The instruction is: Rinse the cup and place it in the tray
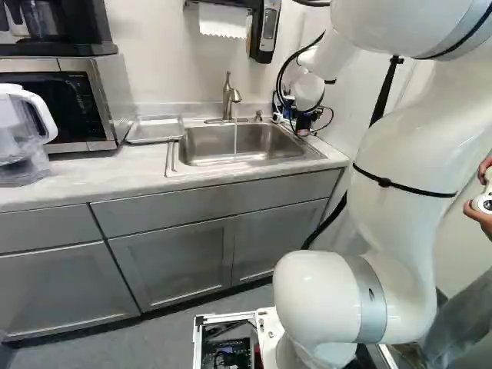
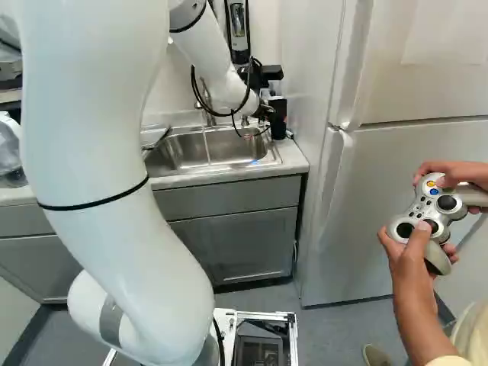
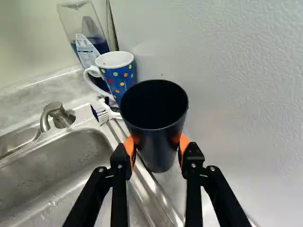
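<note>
The pincer point(image 3: 156, 144), partly open, clamps the dark cup point(image 3: 158, 153) from both sides beside the sink point(image 3: 61, 158). Best carry it upright, clear of the mug point(image 3: 120, 81), then bring its mouth beneath the running tap point(image 1: 229, 96).

The tray point(image 1: 156, 131) lies left of the sink point(image 1: 265, 141).

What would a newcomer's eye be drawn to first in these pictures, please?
Probably the glossy white robot arm, filling the right of the left base view. In the wrist view, a dark tapered cup stands out, gripped between the orange pads of the black two-fingered hand, with a blue mug with coloured dots just beyond. At the steel sink, a thin stream of water falls from the silvery curved faucet.
</note>
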